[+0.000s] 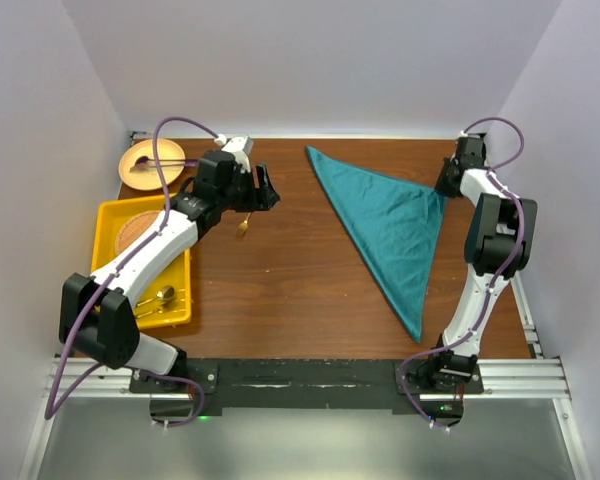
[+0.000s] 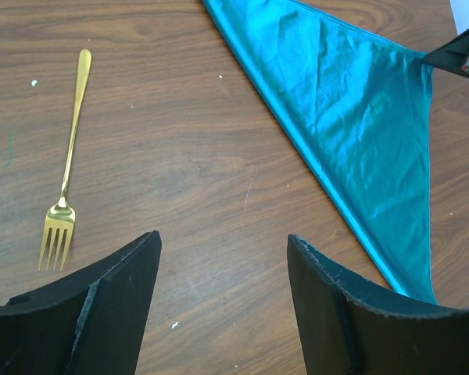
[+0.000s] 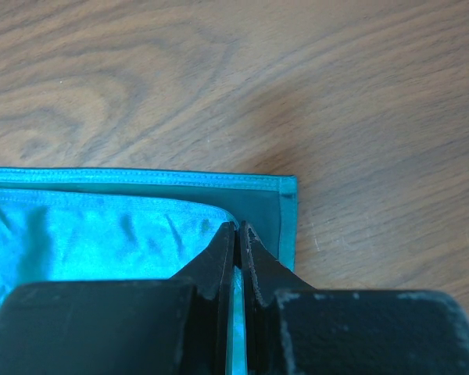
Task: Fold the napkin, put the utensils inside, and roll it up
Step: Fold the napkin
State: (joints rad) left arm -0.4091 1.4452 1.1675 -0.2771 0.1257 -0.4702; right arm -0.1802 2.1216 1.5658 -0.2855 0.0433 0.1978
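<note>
Plain teal napkin (image 1: 390, 225); gold fork (image 2: 66, 164); brown wood-grain table (image 1: 280, 290); yellow tray (image 1: 108, 212) at left; tan plate (image 1: 140, 152) far left.

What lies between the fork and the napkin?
Nothing: bare table between fork and napkin, shown in the left wrist view.

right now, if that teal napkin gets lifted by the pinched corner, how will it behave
Probably floppy: the napkin lies flat in a folded triangle with soft creases, so it would likely drape from the corner the right gripper pinches. Its sheen suggests slippery fabric, so the layers may slide apart. It looks thin, so likely light.
</note>
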